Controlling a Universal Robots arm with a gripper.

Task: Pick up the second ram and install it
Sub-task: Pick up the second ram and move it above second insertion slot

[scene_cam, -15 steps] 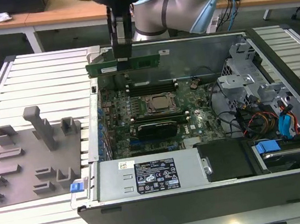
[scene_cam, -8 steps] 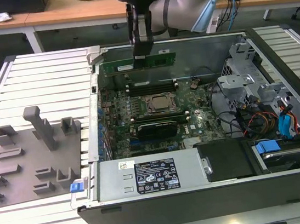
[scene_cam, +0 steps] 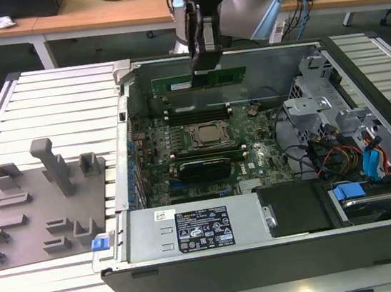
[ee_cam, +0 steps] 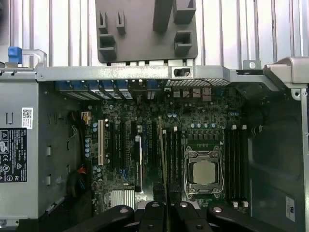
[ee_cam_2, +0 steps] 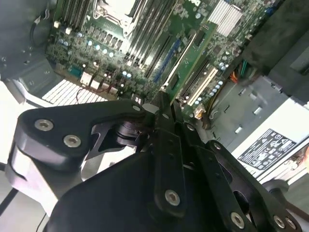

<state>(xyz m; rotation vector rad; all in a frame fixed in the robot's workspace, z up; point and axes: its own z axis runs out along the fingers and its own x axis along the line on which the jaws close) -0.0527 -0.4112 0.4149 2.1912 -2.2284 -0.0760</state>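
Note:
The second ram (scene_cam: pixel 226 77) is a long thin green stick held level over the far end of the open computer case (scene_cam: pixel 379 230). My gripper (scene_cam: pixel 203 64) is shut on its middle from above, and the stick hangs above the memory slots (scene_cam: pixel 198 112) behind the processor socket (scene_cam: pixel 208 135). In the first wrist view the ram (ee_cam: pixel 162 159) appears edge-on as a thin line running out from between my fingers (ee_cam: pixel 153 215), over the slots beside the socket (ee_cam: pixel 203 171). In the second wrist view my gripper (ee_cam_2: pixel 163 108) hangs over the motherboard (ee_cam_2: pixel 145 38).
A grey holder block (scene_cam: pixel 44 202) with upright pegs sits on the slatted table at the exterior view's left, outside the case wall (scene_cam: pixel 124 126). Inside the case are the power supply (scene_cam: pixel 199 228), drive bays (scene_cam: pixel 375 194) and cable bundles (scene_cam: pixel 326 154).

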